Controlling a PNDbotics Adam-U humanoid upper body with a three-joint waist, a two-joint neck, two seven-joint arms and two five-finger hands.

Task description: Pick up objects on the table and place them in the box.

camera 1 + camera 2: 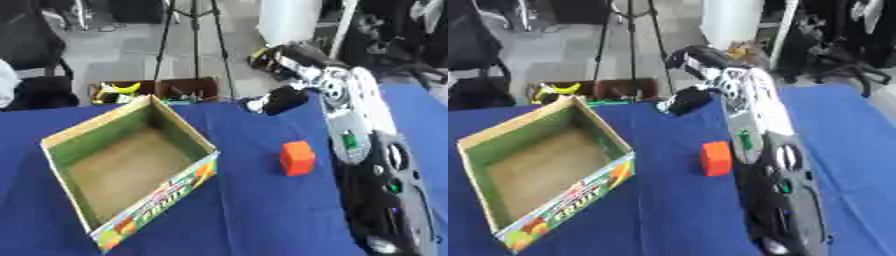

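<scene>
An orange block (297, 157) is seen untouched on the worktop (254, 215) right of the box (131, 170); right hand (273, 101) reaches far beyond it, finger state indiscernible.

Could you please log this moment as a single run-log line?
right hand: raised past table's far edge, grip unclear | orange block: on blue table | box: open, looks empty | left hand: unseen

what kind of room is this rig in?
Probably a lab or workshop. A tripod stands on bare grey floor behind the blue-clothed table, and open bins of parts sit beside it, with dark equipment behind.
</scene>
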